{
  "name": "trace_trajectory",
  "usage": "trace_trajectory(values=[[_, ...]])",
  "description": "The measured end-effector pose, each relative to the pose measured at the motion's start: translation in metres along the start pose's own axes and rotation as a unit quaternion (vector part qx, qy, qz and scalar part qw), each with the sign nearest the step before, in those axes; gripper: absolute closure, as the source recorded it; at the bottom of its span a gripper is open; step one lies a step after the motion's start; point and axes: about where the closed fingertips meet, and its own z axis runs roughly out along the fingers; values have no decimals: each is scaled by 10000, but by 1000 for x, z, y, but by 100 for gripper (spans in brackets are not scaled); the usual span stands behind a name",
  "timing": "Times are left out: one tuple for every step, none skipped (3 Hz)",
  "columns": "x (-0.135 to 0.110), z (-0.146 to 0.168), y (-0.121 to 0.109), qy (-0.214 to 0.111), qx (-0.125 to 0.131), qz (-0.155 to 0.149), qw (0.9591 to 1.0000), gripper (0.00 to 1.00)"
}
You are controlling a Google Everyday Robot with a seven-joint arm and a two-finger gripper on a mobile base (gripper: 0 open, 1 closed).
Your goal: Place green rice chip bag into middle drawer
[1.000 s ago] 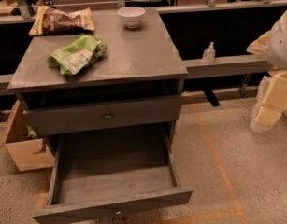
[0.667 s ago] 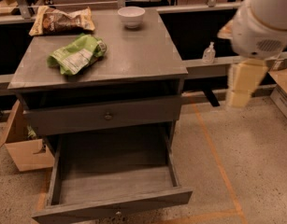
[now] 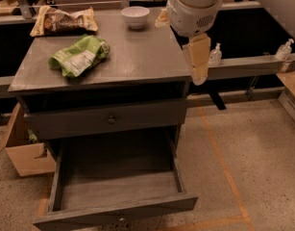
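Observation:
The green rice chip bag [image 3: 79, 55] lies crumpled on the left half of the grey cabinet top [image 3: 137, 57], white label up. The middle drawer [image 3: 116, 177] is pulled open and is empty; the drawer above it [image 3: 111, 120] is shut. My gripper [image 3: 197, 64] hangs from the white arm [image 3: 195, 4] over the cabinet's right edge, well to the right of the bag and holding nothing I can see.
A tan and brown chip bag [image 3: 63, 20] and a white bowl [image 3: 135, 16] sit at the back of the cabinet top. A cardboard box [image 3: 22, 150] stands on the floor to the left. Two sanitizer bottles [image 3: 284, 49] stand on a ledge to the right.
My arm has swung in from the right edge of the view to above the cabinet's right edge. The bag and the drawers have not moved.

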Motion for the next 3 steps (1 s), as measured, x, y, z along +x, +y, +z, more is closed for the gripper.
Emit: trace_trajectory(values=[[-36,15,-53,-536,-54,-1127,9922,0],[-70,33,-97,-992,127,-2066,9733,0],[-71,30,-113,-1003,412,-2392,9649,0]])
